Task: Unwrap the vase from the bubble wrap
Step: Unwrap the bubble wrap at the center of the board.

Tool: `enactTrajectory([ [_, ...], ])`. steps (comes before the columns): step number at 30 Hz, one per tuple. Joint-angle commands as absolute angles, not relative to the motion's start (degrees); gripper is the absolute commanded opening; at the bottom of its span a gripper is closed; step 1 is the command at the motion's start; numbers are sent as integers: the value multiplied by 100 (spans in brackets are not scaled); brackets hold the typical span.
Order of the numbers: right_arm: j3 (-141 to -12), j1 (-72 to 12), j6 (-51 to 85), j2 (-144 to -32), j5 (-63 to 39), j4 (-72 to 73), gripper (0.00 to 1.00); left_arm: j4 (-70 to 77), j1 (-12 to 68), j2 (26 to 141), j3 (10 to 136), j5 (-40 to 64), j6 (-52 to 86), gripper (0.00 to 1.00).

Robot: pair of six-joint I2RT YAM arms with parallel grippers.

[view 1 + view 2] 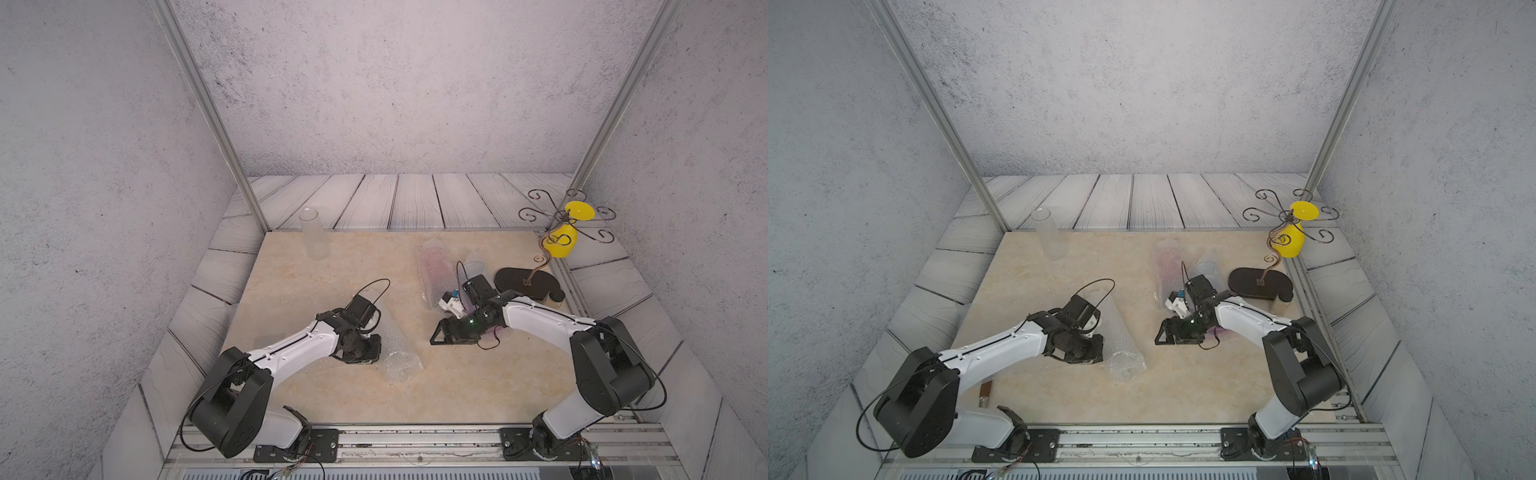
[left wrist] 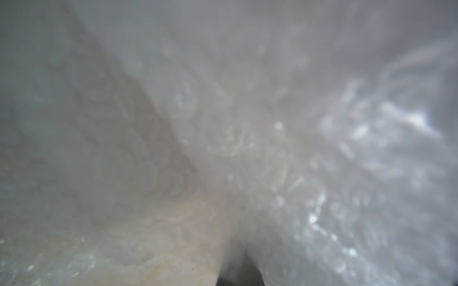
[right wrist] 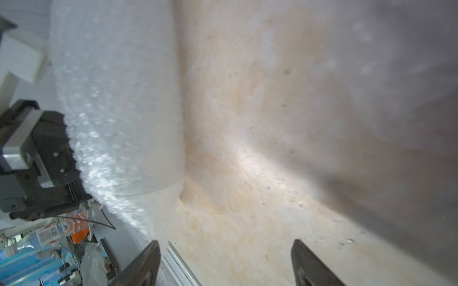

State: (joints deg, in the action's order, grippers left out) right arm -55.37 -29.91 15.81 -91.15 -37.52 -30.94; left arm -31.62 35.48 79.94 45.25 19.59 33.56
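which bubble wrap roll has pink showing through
The pink-tinted roll lying back right of centre, just beyond the right arm; the front-centre roll looks colourless.

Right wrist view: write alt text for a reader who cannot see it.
The right gripper stands open over a beige table, nothing between its fingertips. Beyond it lies a roll of bubble wrap, with black parts of the left arm behind it; a blurred grey shape fills the opposite side.
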Motion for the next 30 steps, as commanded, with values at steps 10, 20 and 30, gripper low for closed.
enactTrajectory([
  [10,-5747,-3472,1093,-8912,-3300,-3762,83,-2952,3595,8351,5487,2456,3285,0],
  [20,-5871,-3494,1149,-9113,-3728,-3682,82,-3231,3621,8453,5747,2342,3266,0],
  [30,-5890,-3606,1009,-9332,-4056,-3691,61,-2966,3630,8612,5812,2627,3466,0],
])
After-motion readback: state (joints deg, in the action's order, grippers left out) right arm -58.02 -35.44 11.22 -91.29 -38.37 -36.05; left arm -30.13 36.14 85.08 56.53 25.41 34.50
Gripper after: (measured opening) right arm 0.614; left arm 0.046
